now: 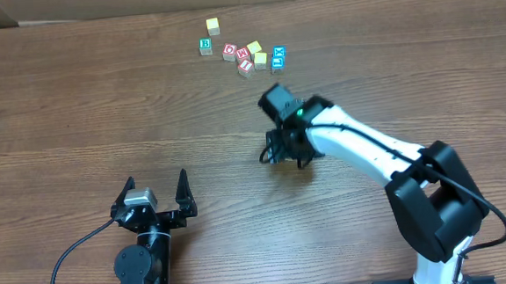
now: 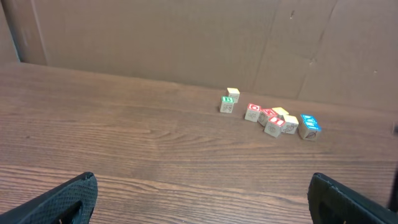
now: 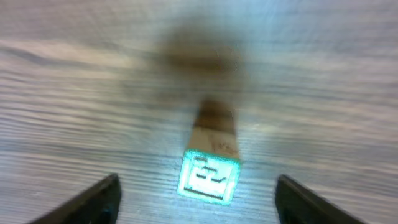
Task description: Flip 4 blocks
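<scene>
A: Wood table (image 1: 75,109), status?
B: Right gripper (image 1: 278,151) has its jaws apart, nothing held. Green-framed block (image 3: 208,174) sits free on the table between them. Left gripper (image 1: 158,194) is spread wide, parked near the front edge.
A: Other blocks (image 1: 243,53)?
B: Clustered at the far side. I'd lift straight up before traversing, or a finger could clip and roll it.

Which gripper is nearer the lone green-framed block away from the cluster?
Right. The right gripper straddles the green-framed block, fingers open, clear of both sides. The left gripper sits open by the near edge of the table, well away.
</scene>
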Robot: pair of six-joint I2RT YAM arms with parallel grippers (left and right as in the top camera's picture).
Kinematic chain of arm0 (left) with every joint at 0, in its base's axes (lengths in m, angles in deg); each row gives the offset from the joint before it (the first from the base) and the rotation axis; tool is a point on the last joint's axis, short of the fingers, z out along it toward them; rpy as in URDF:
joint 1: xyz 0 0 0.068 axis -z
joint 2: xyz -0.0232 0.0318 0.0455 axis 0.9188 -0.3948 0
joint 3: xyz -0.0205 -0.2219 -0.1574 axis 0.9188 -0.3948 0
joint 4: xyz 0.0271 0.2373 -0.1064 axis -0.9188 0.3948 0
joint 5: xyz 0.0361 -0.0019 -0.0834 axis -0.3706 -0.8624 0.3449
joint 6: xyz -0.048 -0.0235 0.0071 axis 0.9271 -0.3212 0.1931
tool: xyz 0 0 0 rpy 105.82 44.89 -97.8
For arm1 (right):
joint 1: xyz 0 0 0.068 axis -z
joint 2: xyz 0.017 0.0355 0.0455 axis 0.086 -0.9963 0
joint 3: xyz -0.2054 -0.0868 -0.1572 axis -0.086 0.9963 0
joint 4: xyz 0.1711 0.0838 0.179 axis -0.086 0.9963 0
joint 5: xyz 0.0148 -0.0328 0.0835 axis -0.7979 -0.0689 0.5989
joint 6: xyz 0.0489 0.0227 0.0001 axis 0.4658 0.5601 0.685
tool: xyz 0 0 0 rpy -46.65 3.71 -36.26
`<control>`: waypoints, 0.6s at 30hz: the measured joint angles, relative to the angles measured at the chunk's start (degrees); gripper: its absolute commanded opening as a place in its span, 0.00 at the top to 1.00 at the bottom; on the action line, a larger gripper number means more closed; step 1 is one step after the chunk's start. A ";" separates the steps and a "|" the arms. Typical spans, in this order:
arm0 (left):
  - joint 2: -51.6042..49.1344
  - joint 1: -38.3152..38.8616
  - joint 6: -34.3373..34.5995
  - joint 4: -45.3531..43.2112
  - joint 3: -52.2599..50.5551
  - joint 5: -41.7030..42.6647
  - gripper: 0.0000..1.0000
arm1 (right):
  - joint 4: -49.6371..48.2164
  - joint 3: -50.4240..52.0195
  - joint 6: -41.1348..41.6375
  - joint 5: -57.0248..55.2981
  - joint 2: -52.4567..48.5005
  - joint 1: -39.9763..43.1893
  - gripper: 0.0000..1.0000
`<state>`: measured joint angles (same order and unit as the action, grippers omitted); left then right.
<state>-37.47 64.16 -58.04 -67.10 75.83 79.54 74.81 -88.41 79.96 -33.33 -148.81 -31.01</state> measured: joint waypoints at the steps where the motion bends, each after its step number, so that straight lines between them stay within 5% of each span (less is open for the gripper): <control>1: 0.00 0.00 -0.02 -0.02 0.00 -0.02 0.00 | 1.16 -2.73 -0.55 0.13 0.00 0.90 0.15; 7: 0.00 0.00 0.00 0.00 0.00 0.00 0.00 | -3.10 -17.57 -2.36 0.20 0.26 8.22 0.11; 18: 0.00 0.00 0.00 0.00 0.00 -0.02 0.00 | -20.61 -18.34 -4.26 -0.92 -4.76 12.68 0.09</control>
<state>-37.47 64.16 -58.04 -67.10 75.83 79.51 54.20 -106.75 75.70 -34.24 -153.57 -18.33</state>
